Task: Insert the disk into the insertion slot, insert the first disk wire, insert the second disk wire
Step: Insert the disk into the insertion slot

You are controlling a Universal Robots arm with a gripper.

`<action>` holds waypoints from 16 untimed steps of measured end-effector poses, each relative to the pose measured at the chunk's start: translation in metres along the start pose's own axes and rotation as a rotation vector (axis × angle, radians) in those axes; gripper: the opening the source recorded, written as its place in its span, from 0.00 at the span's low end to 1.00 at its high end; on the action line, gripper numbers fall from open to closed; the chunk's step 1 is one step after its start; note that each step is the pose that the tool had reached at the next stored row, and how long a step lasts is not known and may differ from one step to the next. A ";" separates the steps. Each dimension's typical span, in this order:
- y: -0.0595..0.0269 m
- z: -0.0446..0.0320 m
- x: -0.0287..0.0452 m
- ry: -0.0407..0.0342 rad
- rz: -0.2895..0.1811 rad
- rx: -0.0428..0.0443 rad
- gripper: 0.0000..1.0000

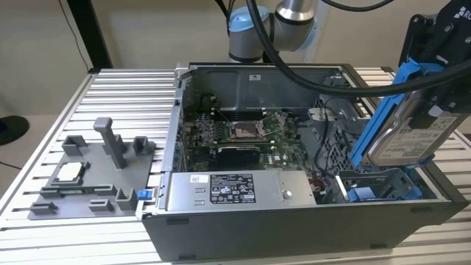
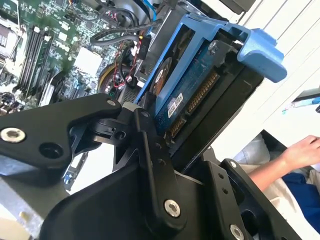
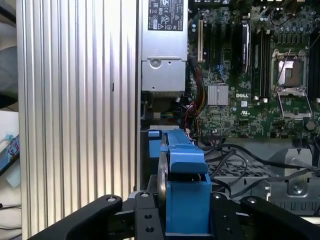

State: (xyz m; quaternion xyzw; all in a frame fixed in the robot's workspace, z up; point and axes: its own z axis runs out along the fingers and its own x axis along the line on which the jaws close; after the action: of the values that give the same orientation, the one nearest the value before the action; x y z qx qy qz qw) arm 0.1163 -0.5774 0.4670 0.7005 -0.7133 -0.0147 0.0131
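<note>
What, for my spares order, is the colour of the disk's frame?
Bright blue disk frame; clearest in the exterior view.

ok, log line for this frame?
gripper: shut on disk | disk: tilted, held above insertion slot | not seated

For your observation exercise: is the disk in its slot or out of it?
Out. The disk hangs tilted above the slot, held between the jaws.

The arm (image 1: 290, 22) is silver with pale blue joint caps (image 1: 243, 22); black cables (image 1: 294, 72) loop at twelve o'clock; the black gripper (image 3: 182, 202) bears silver screws (image 2: 171, 208).
</note>
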 end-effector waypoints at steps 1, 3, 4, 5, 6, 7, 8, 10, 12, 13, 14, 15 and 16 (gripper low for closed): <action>0.0000 0.0006 0.0000 -0.0002 0.000 0.0000 0.00; -0.0001 0.0018 0.0000 -0.0005 0.000 -0.0001 0.00; -0.0001 0.0024 0.0000 -0.0007 0.000 0.0000 0.00; -0.0001 0.0029 0.0000 -0.0009 0.000 -0.0001 0.00; -0.0002 0.0035 0.0000 -0.0010 0.000 0.0000 0.00; -0.0002 0.0040 0.0000 -0.0012 0.000 -0.0001 0.00; -0.0002 0.0045 0.0000 -0.0013 0.000 0.0000 0.00; -0.0002 0.0057 0.0000 -0.0019 0.000 -0.0001 0.00; -0.0003 0.0068 0.0000 -0.0029 0.000 -0.0001 0.00; -0.0003 0.0073 0.0000 -0.0031 0.000 -0.0001 0.00; -0.0003 0.0078 0.0000 -0.0034 0.000 -0.0001 0.00; -0.0003 0.0083 0.0000 -0.0035 0.000 -0.0001 0.00; -0.0003 0.0086 0.0000 -0.0036 0.000 -0.0001 0.00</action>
State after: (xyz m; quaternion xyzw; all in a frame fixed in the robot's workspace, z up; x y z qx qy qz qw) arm 0.1163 -0.5774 0.4584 0.7006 -0.7133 -0.0161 0.0118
